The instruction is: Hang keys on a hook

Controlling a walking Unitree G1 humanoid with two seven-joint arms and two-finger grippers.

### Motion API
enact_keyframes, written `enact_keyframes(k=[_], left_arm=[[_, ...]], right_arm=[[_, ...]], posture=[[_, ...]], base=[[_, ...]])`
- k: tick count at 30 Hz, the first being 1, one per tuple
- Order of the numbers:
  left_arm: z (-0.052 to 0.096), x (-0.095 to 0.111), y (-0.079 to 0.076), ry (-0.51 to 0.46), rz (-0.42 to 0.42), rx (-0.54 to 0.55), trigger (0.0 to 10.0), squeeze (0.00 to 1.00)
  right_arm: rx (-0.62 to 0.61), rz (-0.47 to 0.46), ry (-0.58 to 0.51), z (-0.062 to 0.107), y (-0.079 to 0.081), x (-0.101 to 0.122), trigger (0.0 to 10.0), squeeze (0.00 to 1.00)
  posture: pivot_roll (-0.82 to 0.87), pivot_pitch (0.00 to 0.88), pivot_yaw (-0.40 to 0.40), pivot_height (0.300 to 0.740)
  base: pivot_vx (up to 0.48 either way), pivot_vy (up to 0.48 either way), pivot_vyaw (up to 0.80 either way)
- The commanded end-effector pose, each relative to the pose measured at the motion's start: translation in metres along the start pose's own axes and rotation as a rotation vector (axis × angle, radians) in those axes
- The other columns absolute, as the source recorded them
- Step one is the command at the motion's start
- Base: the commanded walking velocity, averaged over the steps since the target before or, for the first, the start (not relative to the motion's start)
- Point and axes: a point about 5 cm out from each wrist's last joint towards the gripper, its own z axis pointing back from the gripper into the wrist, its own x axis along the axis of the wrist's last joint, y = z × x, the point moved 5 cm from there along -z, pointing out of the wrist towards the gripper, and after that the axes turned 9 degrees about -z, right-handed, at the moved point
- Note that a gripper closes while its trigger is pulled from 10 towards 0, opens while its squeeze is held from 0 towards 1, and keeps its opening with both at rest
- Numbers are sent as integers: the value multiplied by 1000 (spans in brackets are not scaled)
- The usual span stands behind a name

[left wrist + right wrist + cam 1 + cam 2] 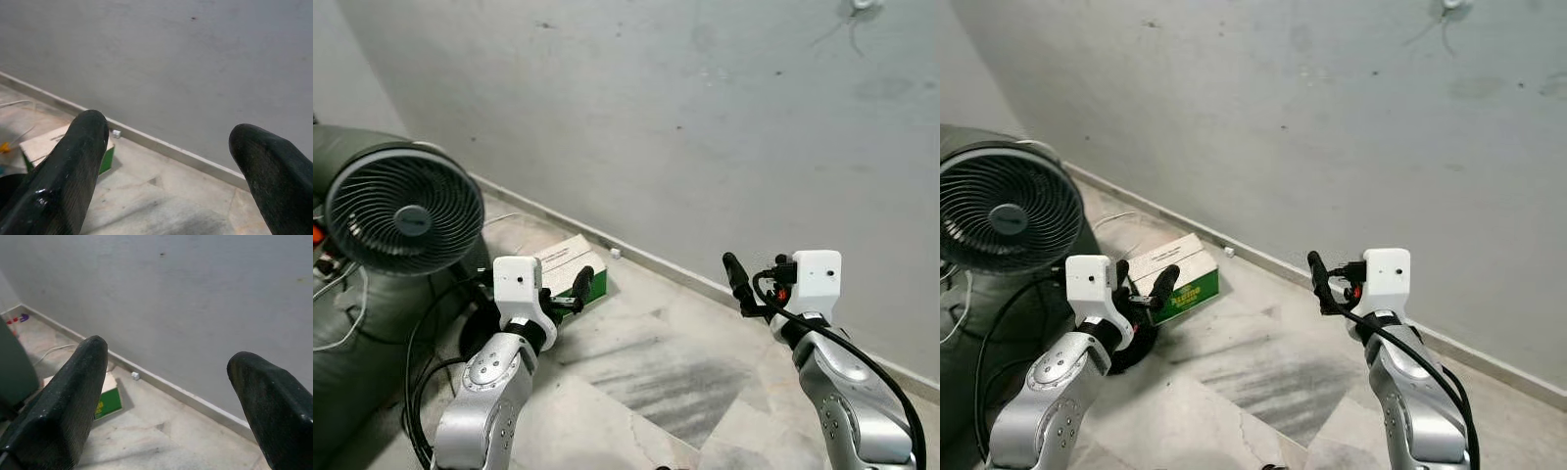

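— Where do the two grippers stand?

— Both are raised in front of the grey wall [685, 127]. The left gripper [171, 161] has its jaws spread, with nothing between them. The right gripper [171, 396] is the same, spread and empty.

— And near the wall?

— A green and white box [576, 271] lies on the floor just beside the wall's skirting; a black fan [404, 209] stands further from the wall. A small white fitting [865, 5] sits high on the wall; whether it is the hook cannot be told.

Fan [403, 211] cut at left edge
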Motion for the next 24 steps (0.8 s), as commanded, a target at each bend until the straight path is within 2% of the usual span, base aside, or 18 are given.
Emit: enact_keyframes(k=[1,24], left_arm=[[1,-5,4,24,-11,17,10000,0],[-1,-7,6,39,14,36,10000,0]], right_arm=[[1,-2,11,-1,1,-2,10000,0],[2,-8,10,-3,2,-2,10000,0]], posture=[[-50,93,26,740],[-48,94,23,740]], base=[[0,0,-788],[0,0,-788]])
